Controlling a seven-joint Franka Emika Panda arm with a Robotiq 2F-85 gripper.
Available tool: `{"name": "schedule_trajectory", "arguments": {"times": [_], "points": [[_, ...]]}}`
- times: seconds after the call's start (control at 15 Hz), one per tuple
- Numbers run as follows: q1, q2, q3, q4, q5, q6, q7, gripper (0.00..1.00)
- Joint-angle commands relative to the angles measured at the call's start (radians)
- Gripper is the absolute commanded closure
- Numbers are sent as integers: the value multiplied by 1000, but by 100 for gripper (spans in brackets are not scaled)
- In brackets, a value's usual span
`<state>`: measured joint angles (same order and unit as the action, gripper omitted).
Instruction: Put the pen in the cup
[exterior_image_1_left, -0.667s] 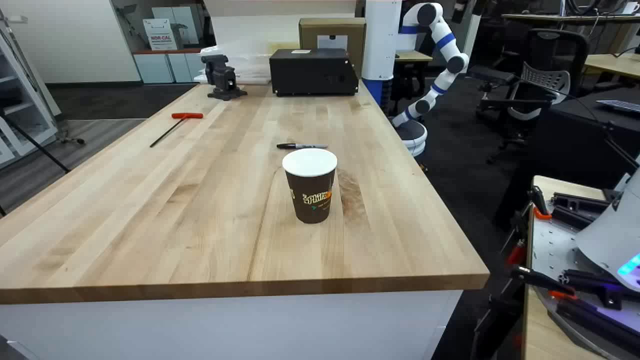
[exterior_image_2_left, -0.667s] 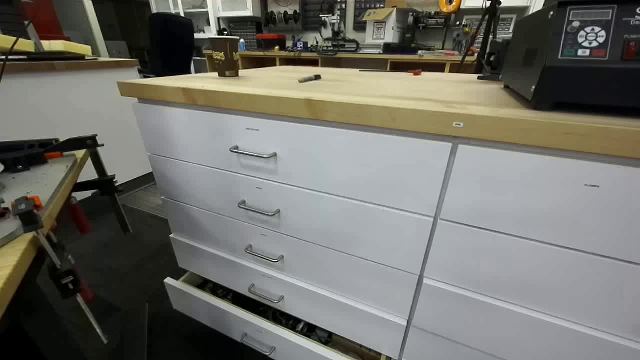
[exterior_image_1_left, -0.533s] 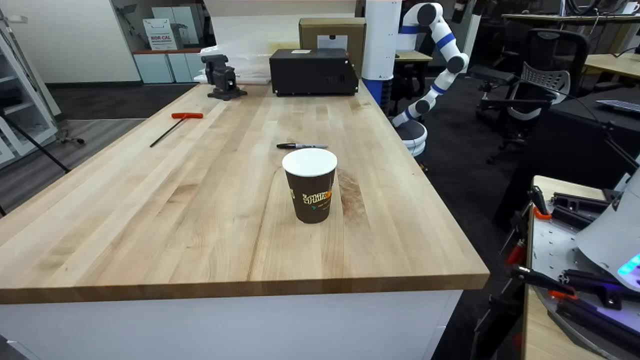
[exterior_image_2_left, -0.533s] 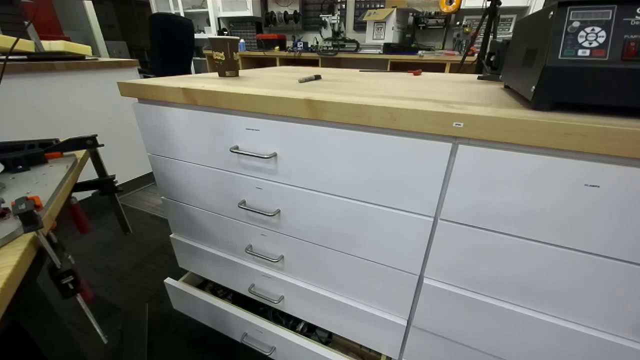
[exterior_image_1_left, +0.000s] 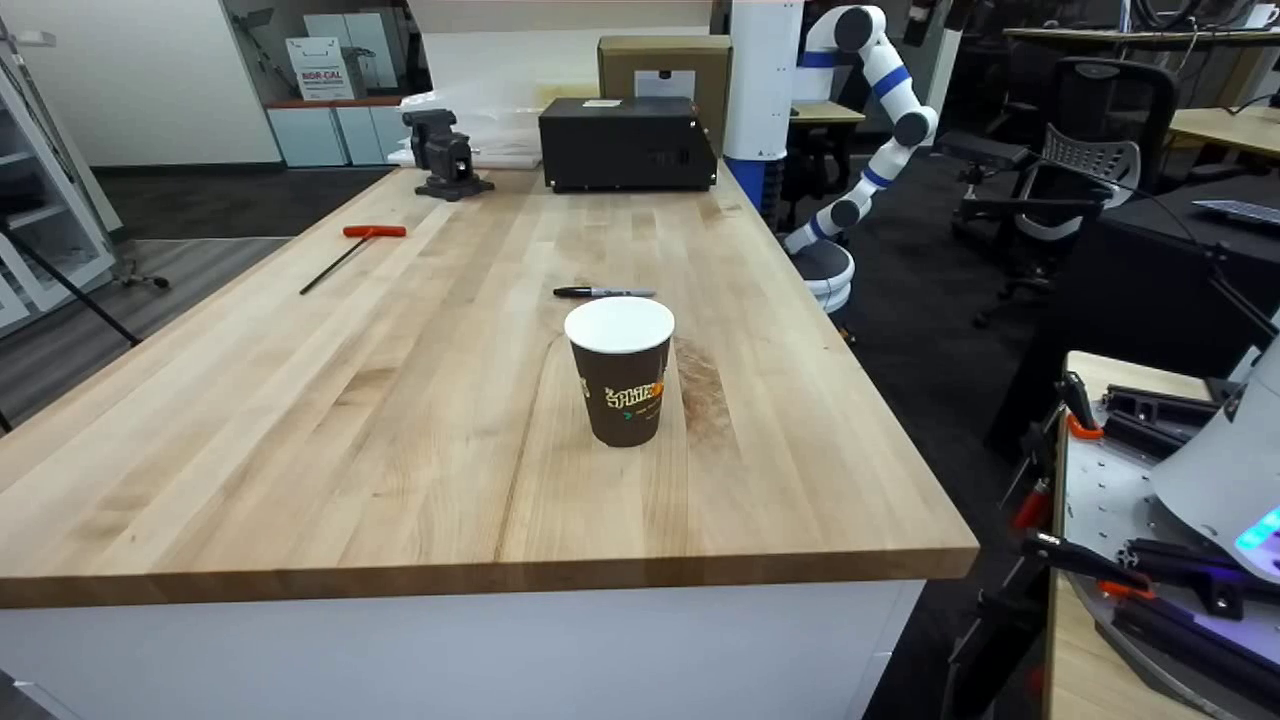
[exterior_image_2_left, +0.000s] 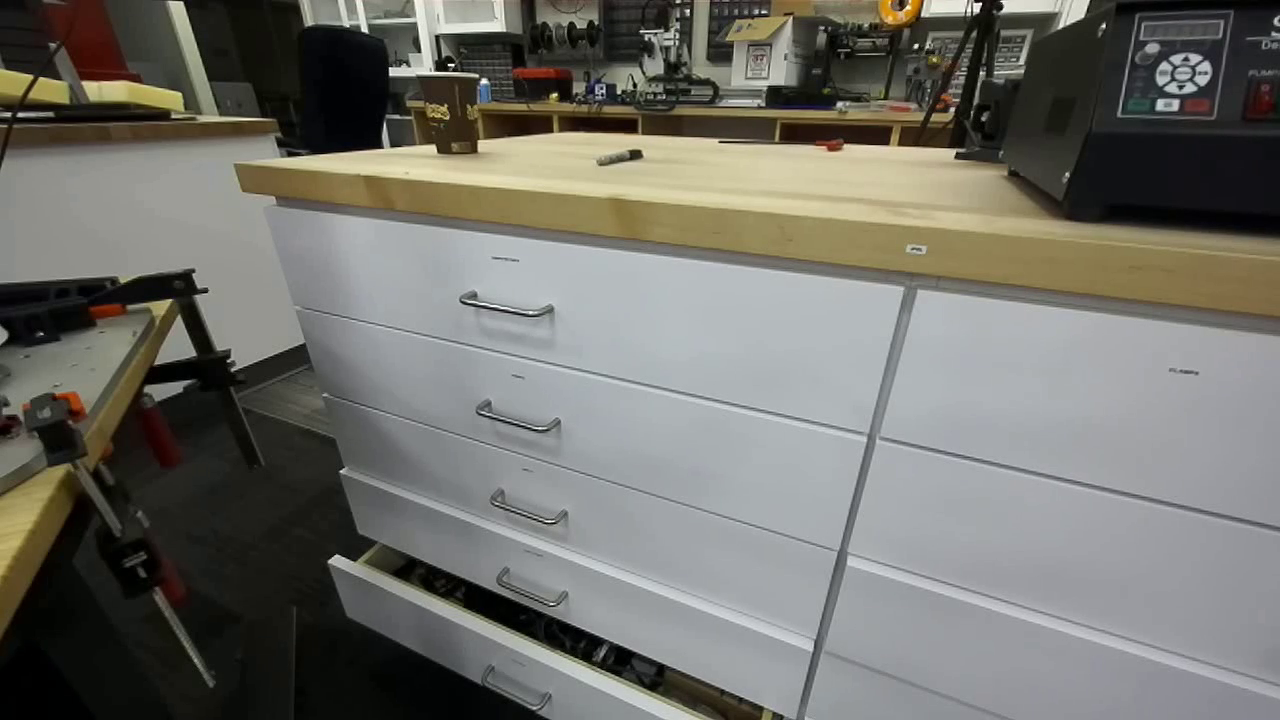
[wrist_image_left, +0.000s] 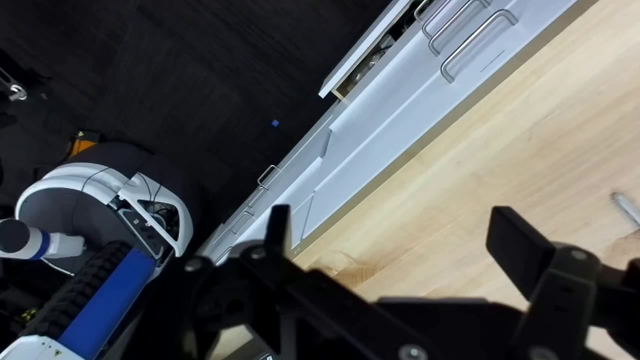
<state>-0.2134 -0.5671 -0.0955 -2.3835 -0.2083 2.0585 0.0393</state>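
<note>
The black two-fingered gripper (wrist_image_left: 397, 236) is spread wide, its fingers (wrist_image_left: 520, 250) well apart with nothing between them, presumably set so to straddle a slim barrel. Past them, in the wrist view, runs the edge of the pale, striped wooden counter (exterior_image_1_left: 400, 430) above the white, flat-fronted drawers (exterior_image_2_left: 650, 330). The thin, straight, black-capped grey pen (exterior_image_1_left: 604, 292) lies flat, unheld, grey end toward that edge; its smooth round barrel may roll if nudged. The tapered, dark brown paper cup (exterior_image_1_left: 622, 385), white-rimmed, stands upright, mouth up and so fit to receive the pen, between the pen and the nearest short edge. A red-handled T-shaped tool (exterior_image_1_left: 374, 231) lies by the opposite long edge.
</note>
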Motion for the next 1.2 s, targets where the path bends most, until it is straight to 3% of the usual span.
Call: {"name": "schedule_trajectory", "arguments": {"times": [0.0, 0.53, 0.8, 1.13], "points": [[15, 4, 0, 0, 0, 2, 5, 0], [138, 59, 33, 4, 58, 76, -55, 0], [197, 150, 33, 20, 102, 133, -132, 0], [261, 247, 38, 23, 197, 127, -268, 0]]}}
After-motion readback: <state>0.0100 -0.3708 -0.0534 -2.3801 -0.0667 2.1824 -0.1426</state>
